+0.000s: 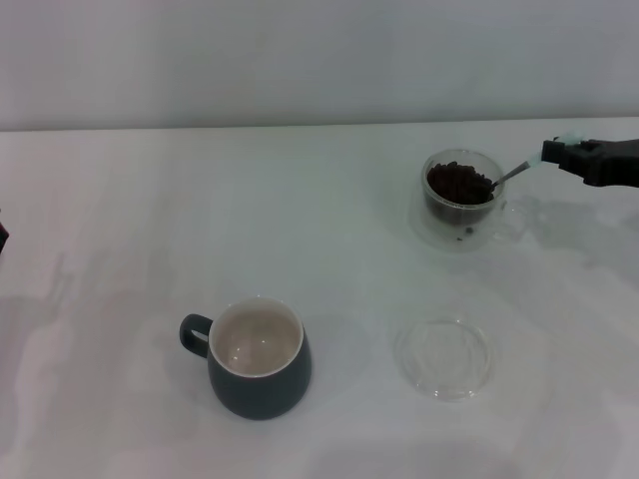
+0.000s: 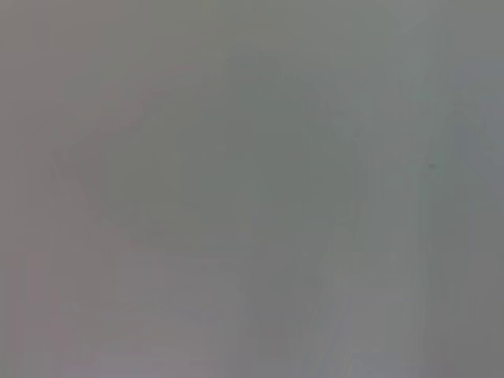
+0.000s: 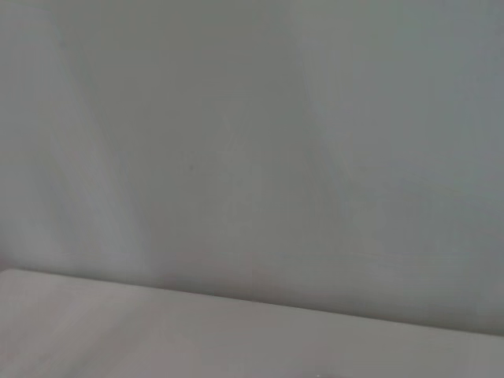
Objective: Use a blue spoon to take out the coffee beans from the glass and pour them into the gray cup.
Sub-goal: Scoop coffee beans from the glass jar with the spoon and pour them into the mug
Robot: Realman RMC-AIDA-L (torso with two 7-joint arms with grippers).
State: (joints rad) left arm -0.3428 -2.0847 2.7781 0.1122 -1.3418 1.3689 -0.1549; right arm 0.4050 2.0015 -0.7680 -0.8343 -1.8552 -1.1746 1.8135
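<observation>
In the head view the glass [image 1: 461, 203] stands at the far right of the white table, filled with a heap of coffee beans [image 1: 458, 183]. My right gripper [image 1: 555, 152] comes in from the right edge and is shut on the pale handle of the blue spoon [image 1: 514, 172]. The spoon slopes down with its bowl in the beans at the glass's rim. The gray cup [image 1: 258, 358] stands at the front centre-left, its cream inside bare and its handle to the left. A dark bit of my left arm [image 1: 3, 236] shows at the left edge.
A flat clear glass saucer [image 1: 443, 356] lies at the front right, between the gray cup and the glass. The table's far edge meets a pale wall. Both wrist views show only blank pale surfaces.
</observation>
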